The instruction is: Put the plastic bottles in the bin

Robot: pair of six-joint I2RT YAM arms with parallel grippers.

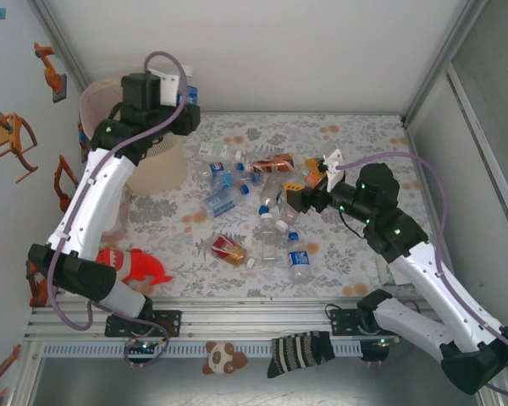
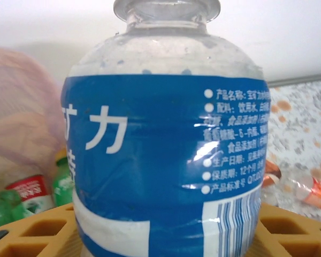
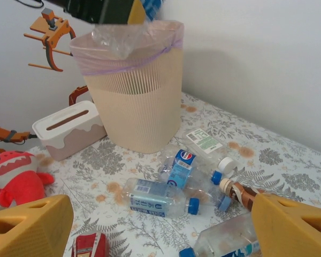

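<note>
At the far left of the desk [image 1: 364, 144] lies a red toy shark [image 1: 135, 266], with a white box [image 3: 69, 128] behind it, close against the foot of the bin [image 1: 157, 169]. The bin stands upright in the far left corner, beige and ribbed, its pink bag folded over the rim. The left pincer [image 1: 183, 95] hangs over that rim and is clamped on a blue-labelled bottle [image 2: 160, 150]. In the left wrist view the yellow fingers [image 2: 32, 233] press its lower sides, and its neck points away from the camera. The bottle is held in the air just right of the bin's mouth and is not inside. To the left of it in that view, low beside the pink liner, are a red-labelled bottle [image 2: 29, 193] and some green ones [image 2: 64, 182]; whether they lie inside the bag cannot be told for sure. To the right of the bin, the loose bottles [image 1: 298, 264] are scattered on their sides across the middle of the patterned desk, among them a bottle with a red label [image 1: 229, 249] and several clear ones with blue labels and caps [image 3: 155, 198]. Further right, the right pincer [image 1: 292, 196] hovers at the right edge of this scatter, facing the bin, its yellow fingers [image 3: 32, 230] spread wide apart with nothing between them.
</note>
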